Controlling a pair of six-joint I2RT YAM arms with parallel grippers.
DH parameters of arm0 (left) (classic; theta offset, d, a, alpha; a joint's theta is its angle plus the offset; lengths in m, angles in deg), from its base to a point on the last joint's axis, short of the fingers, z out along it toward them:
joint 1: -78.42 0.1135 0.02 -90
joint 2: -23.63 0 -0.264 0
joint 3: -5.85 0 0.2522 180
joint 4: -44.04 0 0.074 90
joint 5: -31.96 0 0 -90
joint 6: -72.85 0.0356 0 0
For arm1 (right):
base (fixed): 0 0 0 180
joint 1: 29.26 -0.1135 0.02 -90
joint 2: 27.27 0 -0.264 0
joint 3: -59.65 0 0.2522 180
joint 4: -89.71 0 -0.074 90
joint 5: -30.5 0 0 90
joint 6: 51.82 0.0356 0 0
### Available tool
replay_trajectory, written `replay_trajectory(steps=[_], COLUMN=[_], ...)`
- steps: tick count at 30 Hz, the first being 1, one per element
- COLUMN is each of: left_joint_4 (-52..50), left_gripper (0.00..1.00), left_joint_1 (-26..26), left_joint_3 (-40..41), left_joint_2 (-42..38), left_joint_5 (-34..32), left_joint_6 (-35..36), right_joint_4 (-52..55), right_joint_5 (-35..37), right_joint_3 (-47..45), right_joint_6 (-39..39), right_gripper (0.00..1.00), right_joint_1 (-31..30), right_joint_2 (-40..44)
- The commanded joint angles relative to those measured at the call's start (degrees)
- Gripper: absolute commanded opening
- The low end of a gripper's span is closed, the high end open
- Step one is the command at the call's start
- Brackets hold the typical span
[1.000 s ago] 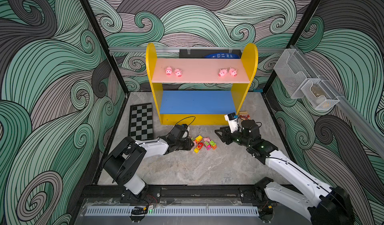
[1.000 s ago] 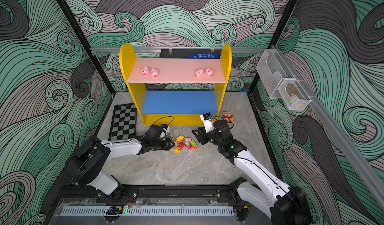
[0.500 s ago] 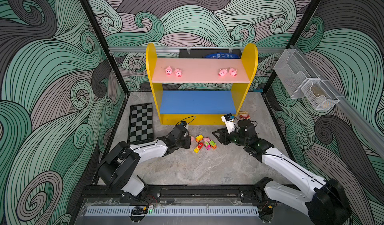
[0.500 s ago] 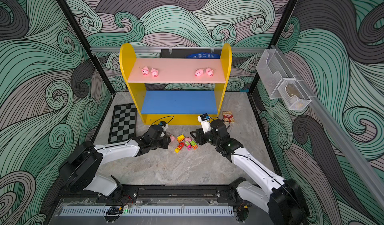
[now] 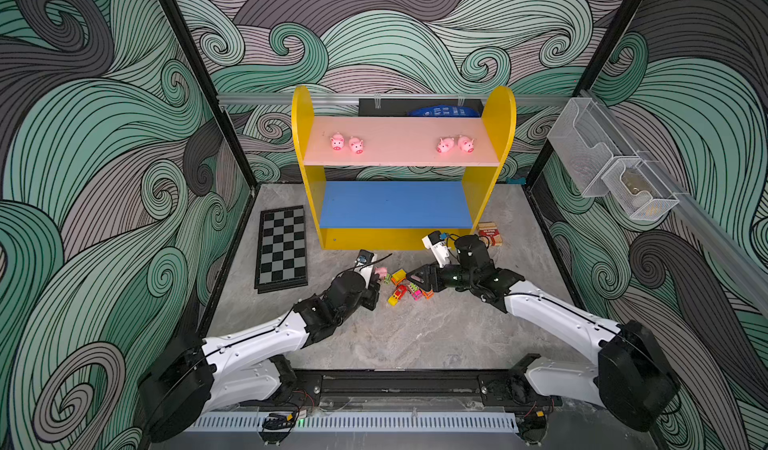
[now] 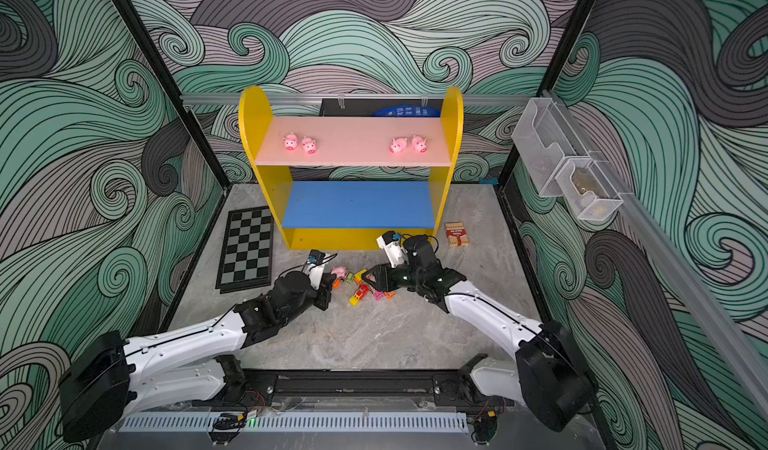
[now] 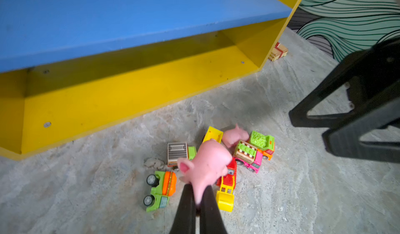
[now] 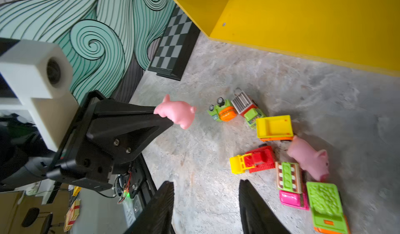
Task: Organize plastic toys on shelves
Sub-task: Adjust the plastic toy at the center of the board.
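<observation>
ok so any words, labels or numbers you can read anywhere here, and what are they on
No text here is legible.
On the card box: dark print across its top, too blurred to read.
On the blue object behind the shelves: white lettering, too small to read.

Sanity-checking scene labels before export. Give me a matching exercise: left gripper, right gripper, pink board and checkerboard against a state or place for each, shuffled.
1. left gripper
2. right gripper
3. pink board
4. checkerboard

A. carries four pigs
B. lies on the floor beside the shelves
C. jaws apart, nothing between them
D. shut on a pig

Pairs: 1-D, 2-C, 3-A, 4-B.
</observation>
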Motion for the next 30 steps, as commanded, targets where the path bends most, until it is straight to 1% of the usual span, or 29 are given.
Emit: replay_trajectory(steps=[1, 3, 5, 11, 17, 21, 24, 27, 29, 30], left_joint_4=[10.0, 14.2, 16.8, 18.9, 22.2, 23.8, 24.6, 25.3, 26.2, 26.2], left_gripper=[0.0, 0.0, 0.0, 0.0, 0.0, 0.0, 0.0, 0.0, 0.0, 0.0], left_joint_1=[-1.3, -2.1, -2.7, -4.9, -7.7, -8.9, -9.8, -10.3, -10.3, -10.3], left_joint_3=[2.2, 3.7, 4.0, 3.6, 4.8, 5.5, 6.2, 7.0, 7.8, 7.9], left_joint_2=[-3.1, -4.3, -4.7, -4.3, -4.7, -5.4, -6.1, -6.9, -7.4, -7.7], left_joint_5=[-2.4, -1.8, -2.3, -3.6, -5.8, -5.8, -5.5, -5.2, -5.6, -5.7], left_joint_6=[11.1, 16.2, 19.9, 28.0, 33.4, 35.0, 35.9, 36.2, 36.2, 36.2], right_joint_4=[-4.0, -5.8, -6.8, -8.9, -9.6, -9.5, -9.6, -9.6, -9.5, -9.6], right_joint_5=[-5.3, -6.6, -7.0, -7.4, -6.3, -5.6, -4.6, -4.4, -4.4, -4.3], right_joint_3=[1.7, 2.1, 2.6, 5.0, 5.4, 5.3, 4.9, 4.5, 4.2, 4.1], right_joint_6=[6.1, 8.5, 10.5, 13.4, 14.1, 14.0, 13.7, 13.2, 12.6, 12.3], right_gripper=[0.55, 0.55, 0.56, 0.57, 0.56, 0.53, 0.47, 0.31, 0.18, 0.14], right_joint_1=[-0.9, -1.4, -2.0, -3.7, -4.2, -4.2, -4.2, -4.2, -4.2, -4.2], right_joint_2=[0.2, 0.1, 0.1, -1.1, -1.6, -2.3, -2.3, -2.1, -1.7, -1.5])
